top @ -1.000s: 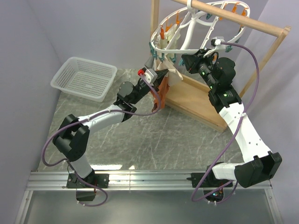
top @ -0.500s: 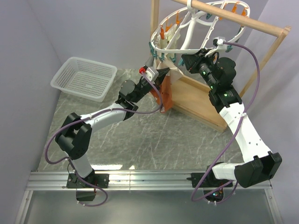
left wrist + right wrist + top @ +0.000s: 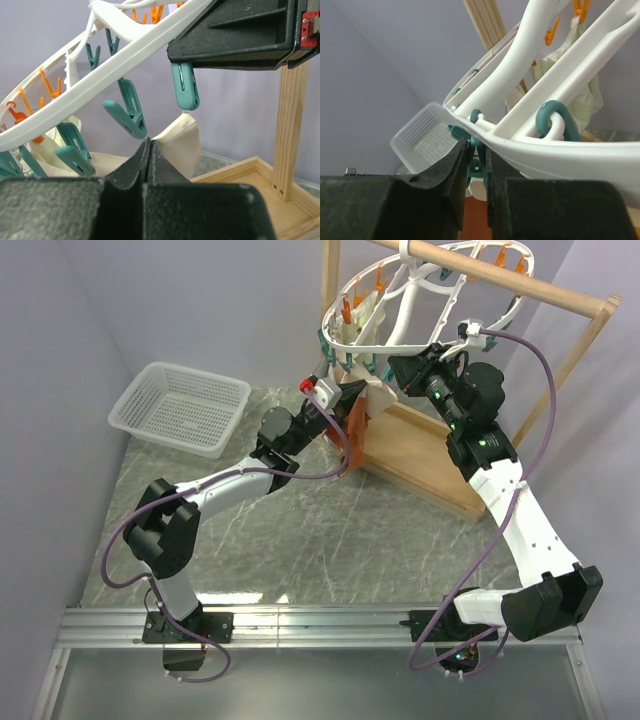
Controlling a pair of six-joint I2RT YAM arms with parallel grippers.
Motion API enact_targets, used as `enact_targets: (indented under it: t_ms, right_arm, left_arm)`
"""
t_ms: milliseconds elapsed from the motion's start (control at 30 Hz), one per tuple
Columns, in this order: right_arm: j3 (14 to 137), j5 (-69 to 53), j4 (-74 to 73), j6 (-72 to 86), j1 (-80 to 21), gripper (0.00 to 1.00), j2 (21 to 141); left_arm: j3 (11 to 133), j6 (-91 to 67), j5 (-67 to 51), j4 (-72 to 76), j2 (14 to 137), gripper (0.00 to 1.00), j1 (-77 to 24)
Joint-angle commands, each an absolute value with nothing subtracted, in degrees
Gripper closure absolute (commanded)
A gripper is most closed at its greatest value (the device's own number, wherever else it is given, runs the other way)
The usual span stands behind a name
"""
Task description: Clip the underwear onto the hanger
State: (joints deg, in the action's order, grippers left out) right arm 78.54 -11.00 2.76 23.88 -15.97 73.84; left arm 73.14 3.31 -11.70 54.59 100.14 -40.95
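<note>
The hanger (image 3: 470,328) is a white oval rack hooked on a wooden rod, ringed with teal and orange clothespins. Just under its near rim my left gripper (image 3: 347,400) is shut on the underwear (image 3: 356,437), whose rust-orange fabric hangs below the fingers. In the left wrist view the jaws (image 3: 149,144) are pressed together on the cream waistband (image 3: 184,142), right below a teal clothespin (image 3: 184,86). My right gripper (image 3: 393,370) is at the hanger rim (image 3: 555,150), shut on that teal clothespin (image 3: 479,150), squeezing its handles. Orange fabric (image 3: 476,220) shows beneath it.
A wooden frame (image 3: 425,465) with a rod (image 3: 520,280) carries the hanger; its post (image 3: 292,130) stands close to my left. Pale cloths (image 3: 366,315) hang clipped on the hanger's far side. A white perforated basket (image 3: 180,405) sits at the back left.
My left gripper has barely moved with the underwear, keeping the waistband up under the hanger rim and the held clothespin. The right arm has stayed put.
</note>
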Motion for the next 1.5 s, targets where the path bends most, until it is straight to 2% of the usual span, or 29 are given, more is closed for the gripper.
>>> enact_targets:
  t_ms: [0,1467]
  right_arm:
    - [79.9,-18.7,2.6,28.6,-16.9,1.00,75.8]
    - [79.4,-19.7,4.0,33.1,-16.5,1.00,77.6]
  left_arm:
    - [75.8,1.7,-12.0,56.4,100.3,1.00,-40.9]
    - [79.5,0.4,-12.7,57.0,102.7,1.00,-41.8]
